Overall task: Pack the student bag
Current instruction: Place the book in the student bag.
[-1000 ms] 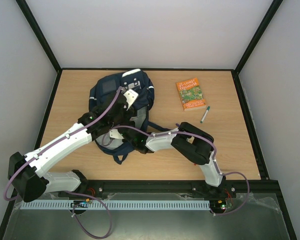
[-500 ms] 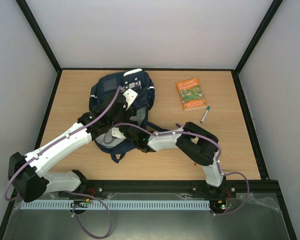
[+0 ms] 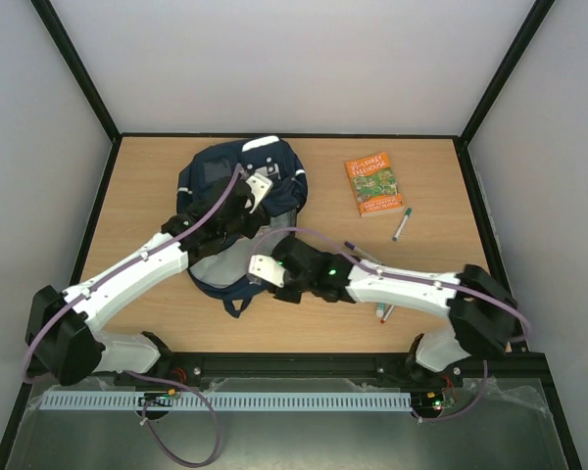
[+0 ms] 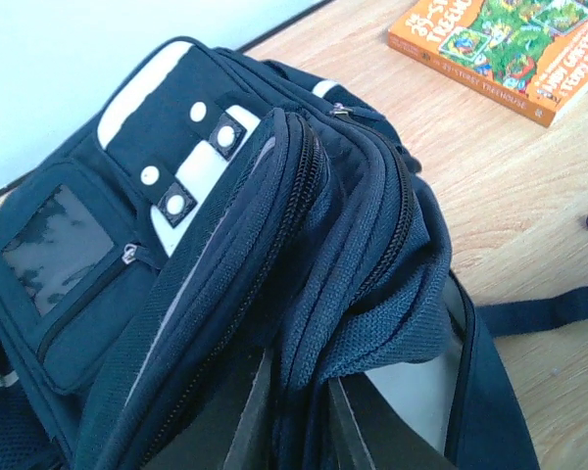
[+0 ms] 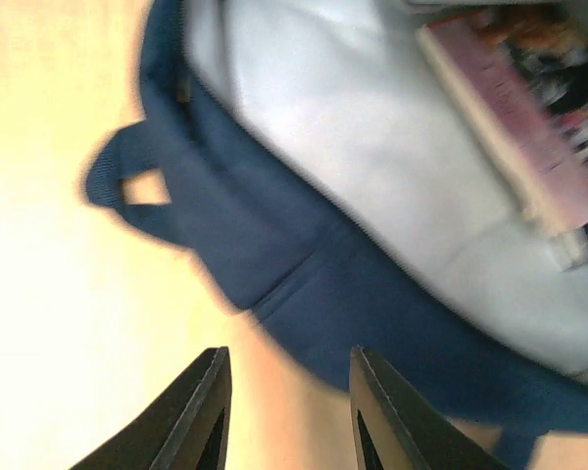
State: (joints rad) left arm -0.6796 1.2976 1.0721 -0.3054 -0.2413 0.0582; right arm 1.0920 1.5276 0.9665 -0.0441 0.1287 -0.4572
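Evidently the backpack [image 3: 212, 172] lay in the upper left of the top view. The left gripper [image 4: 299, 397] propped its mouth open, jaws pinched tight on the fabric rim. A book [image 5: 529, 108] showed inside. The right gripper [image 5: 286, 392] hovered just below the rim, jaws partly apart and empty. An orange book [image 3: 374, 183] and a pen [image 3: 400, 225] sat to the right. If that pinch slipped, the mouth would likely sag shut and block the next item.

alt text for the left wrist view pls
A navy student bag fills the frame, a fold of its zippered top pinched at the bottom edge between the jaws of the left gripper. An orange book lies on the wooden table beyond.
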